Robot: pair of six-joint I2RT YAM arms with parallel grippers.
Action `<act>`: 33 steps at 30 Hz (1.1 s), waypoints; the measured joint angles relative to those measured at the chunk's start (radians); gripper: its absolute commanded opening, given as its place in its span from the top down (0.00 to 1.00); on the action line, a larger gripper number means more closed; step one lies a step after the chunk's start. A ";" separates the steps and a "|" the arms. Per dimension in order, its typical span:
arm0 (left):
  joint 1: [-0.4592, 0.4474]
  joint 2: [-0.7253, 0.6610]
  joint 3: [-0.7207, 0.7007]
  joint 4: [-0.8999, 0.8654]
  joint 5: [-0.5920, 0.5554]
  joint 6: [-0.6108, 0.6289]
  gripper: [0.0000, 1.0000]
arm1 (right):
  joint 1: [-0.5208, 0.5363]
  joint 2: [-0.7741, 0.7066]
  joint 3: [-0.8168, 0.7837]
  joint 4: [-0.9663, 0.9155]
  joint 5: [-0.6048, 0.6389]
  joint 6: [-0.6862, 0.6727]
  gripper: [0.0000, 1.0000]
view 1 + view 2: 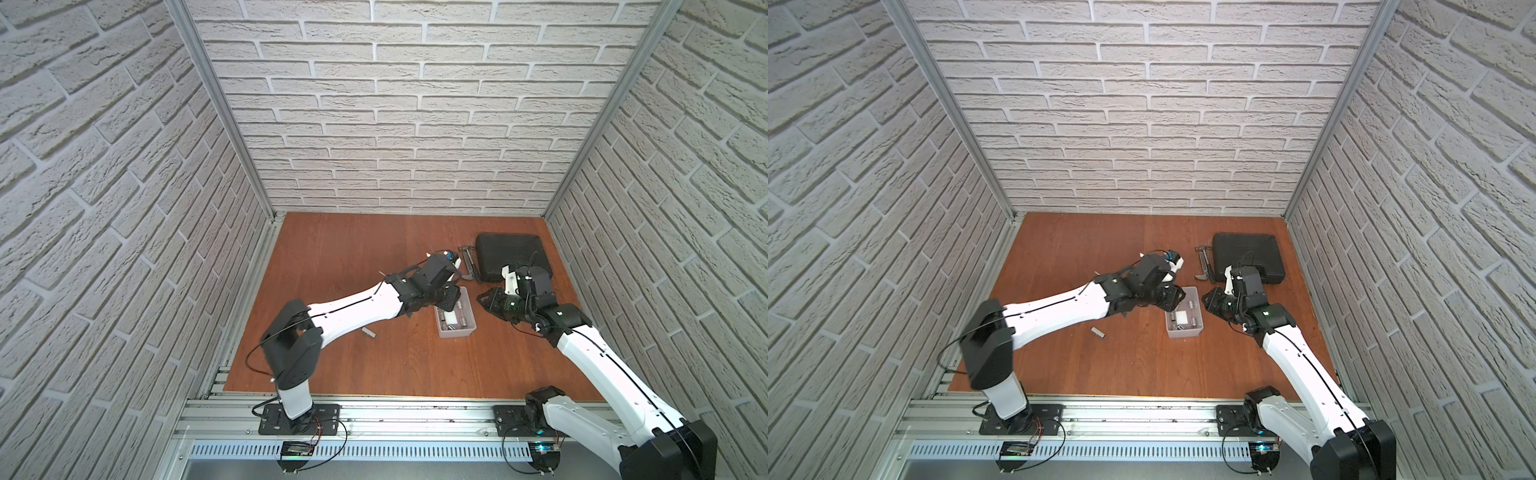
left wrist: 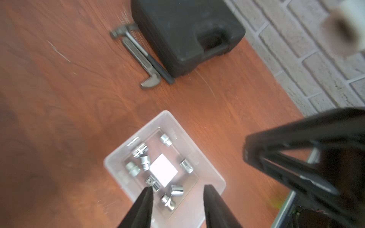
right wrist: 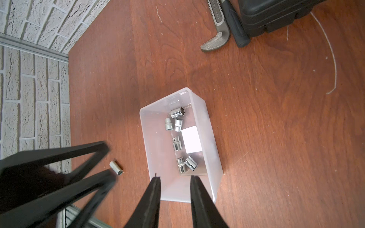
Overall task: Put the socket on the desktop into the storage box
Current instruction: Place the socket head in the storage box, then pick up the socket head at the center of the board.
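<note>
My left gripper (image 2: 177, 187) hangs over the storage box (image 3: 152, 142) with its jaws parted and nothing between them. My right gripper (image 3: 175, 177) hovers just beside the box's rim, its jaws likewise apart and empty. Several sockets (image 3: 176, 143) lie scattered on the box's floor around a white patch (image 3: 191, 140). One more socket (image 3: 116, 167) lies on its side on the desktop (image 3: 276, 118), outside the box and apart from it, on my left arm's side; in both top views it sits close by my left forearm. Beyond the box, a wrench (image 3: 217, 29) rests flat beside a closed black tool case (image 1: 511, 253).
</note>
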 measured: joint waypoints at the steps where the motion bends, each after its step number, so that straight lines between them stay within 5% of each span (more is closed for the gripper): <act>1: 0.007 -0.064 -0.032 -0.008 -0.031 0.010 0.49 | 0.005 0.003 0.003 0.000 -0.003 0.000 0.68; 8: 0.140 -0.528 -0.327 -0.113 -0.208 -0.005 0.41 | 0.072 0.030 0.008 0.027 -0.006 0.001 0.68; 15: 0.324 -0.739 -0.510 -0.312 -0.253 -0.109 0.30 | 0.151 0.090 0.042 0.058 0.008 0.001 0.68; 21: 0.386 -0.678 -0.566 -0.375 -0.206 -0.188 0.34 | 0.196 0.099 0.061 0.072 0.025 0.000 0.68; 33: 0.365 -0.383 -0.544 -0.404 -0.146 -0.242 0.39 | 0.247 0.100 0.061 0.072 0.056 -0.019 0.68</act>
